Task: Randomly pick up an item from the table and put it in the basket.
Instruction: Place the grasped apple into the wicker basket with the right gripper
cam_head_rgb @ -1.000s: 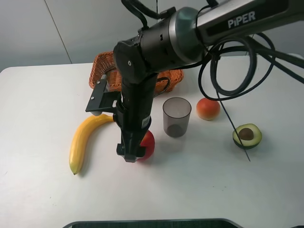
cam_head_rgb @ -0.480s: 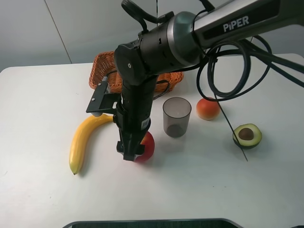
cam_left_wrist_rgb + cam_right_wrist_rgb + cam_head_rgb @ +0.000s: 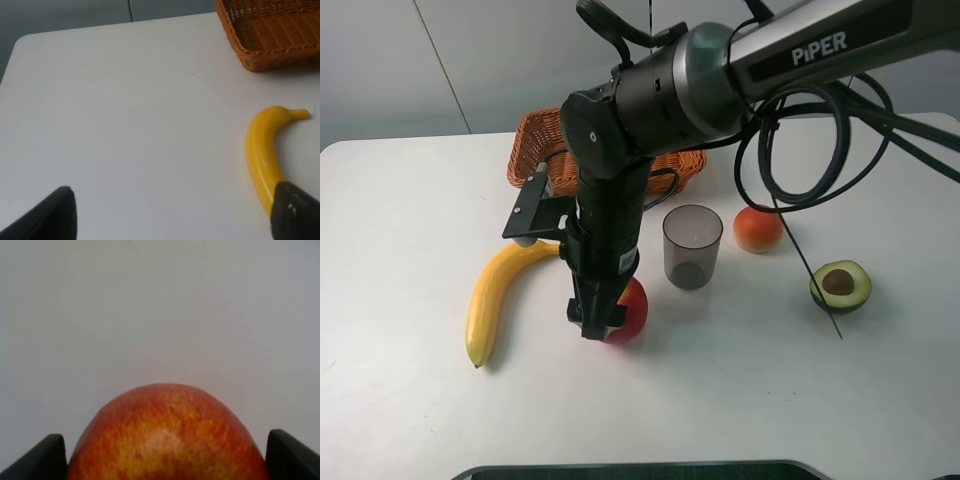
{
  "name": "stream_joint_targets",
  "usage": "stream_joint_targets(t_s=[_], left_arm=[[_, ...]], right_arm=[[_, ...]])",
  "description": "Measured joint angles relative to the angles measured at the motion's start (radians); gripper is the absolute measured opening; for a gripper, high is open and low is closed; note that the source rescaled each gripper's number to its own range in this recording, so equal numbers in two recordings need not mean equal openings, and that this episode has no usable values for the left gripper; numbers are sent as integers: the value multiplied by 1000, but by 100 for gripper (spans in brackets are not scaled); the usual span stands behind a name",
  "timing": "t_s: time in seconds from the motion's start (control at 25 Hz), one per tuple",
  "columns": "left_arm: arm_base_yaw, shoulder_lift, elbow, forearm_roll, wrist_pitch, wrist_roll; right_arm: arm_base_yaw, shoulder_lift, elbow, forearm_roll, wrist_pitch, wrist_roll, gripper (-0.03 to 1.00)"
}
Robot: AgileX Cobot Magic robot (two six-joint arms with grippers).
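Grasping step: right claw (image 3: 592,326) sits wide around the apple (image 3: 167,437) (no firm pinch visible), so next squeeze, then lift toward the basket (image 3: 534,150).

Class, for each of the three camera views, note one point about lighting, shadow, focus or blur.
Exterior high: even, soft light, with a faint shadow beside the banana on the table. Left wrist: the banana is sharp, while the left fingertips are dark and blurred. Right wrist: the apple looms close and slightly soft, flanked by the dark right fingertips.
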Motion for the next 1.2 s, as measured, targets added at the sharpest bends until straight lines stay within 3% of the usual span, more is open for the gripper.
stream_joint_targets(t_s=[0.32, 0.56, 0.76, 1.04, 1.2], left_arm=[[0, 0, 0, 0, 0, 0], [0, 0, 0, 0, 0, 0], [0, 0, 0, 0, 0, 0], [0, 0, 0, 0, 0, 0], [0, 0, 0, 0, 0, 0]], right_arm=[[-23, -182, 0, 18, -8, 4, 5], [-142, -245, -29, 44, -76, 66, 5], [-240, -245, -46, 46, -250, 148, 5], [-320, -213, -48, 50, -504, 163, 5], [-350, -161, -48, 70, -602, 163, 5]])
